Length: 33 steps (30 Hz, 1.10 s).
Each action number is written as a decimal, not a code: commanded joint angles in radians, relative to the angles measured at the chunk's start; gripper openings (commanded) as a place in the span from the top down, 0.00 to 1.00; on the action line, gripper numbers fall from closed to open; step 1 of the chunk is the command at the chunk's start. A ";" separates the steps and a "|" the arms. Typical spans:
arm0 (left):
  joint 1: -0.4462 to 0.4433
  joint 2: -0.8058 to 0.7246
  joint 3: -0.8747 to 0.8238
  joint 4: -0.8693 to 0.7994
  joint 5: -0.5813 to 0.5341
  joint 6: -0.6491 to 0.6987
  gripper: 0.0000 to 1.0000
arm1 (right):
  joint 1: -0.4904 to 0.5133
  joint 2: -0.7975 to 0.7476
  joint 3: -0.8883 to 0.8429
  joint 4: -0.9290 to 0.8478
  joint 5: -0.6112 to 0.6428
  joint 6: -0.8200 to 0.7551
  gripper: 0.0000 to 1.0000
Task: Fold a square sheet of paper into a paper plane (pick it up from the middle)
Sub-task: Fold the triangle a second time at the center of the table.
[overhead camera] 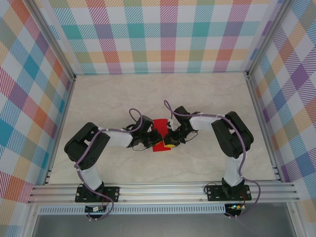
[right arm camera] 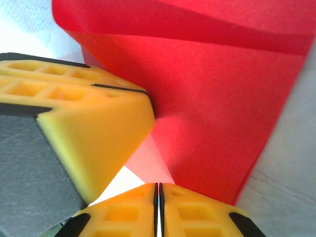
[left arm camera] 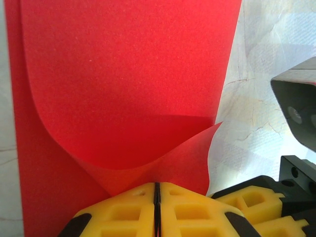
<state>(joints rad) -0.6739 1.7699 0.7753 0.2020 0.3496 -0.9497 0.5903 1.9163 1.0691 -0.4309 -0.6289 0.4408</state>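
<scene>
Top external: left hand (overhead camera: 152,140) and right hand (overhead camera: 169,143) seemingly clamp red sheet (overhead camera: 160,125) edges, open table (overhead camera: 197,94) around.

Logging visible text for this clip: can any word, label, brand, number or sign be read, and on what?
None can be read.
The red paper is plain; the left gripper, right gripper, checked walls and table show no lettering.
Any marking on the arm bases is too small to tell.
</scene>
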 commanded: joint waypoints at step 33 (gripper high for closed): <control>-0.015 0.033 -0.025 -0.081 -0.027 0.025 0.91 | -0.023 -0.032 -0.115 0.006 0.054 0.013 0.90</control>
<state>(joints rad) -0.6739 1.7699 0.7753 0.2020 0.3500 -0.9485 0.5636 1.8984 0.9920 -0.3557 -0.6594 0.4458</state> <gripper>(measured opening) 0.093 0.105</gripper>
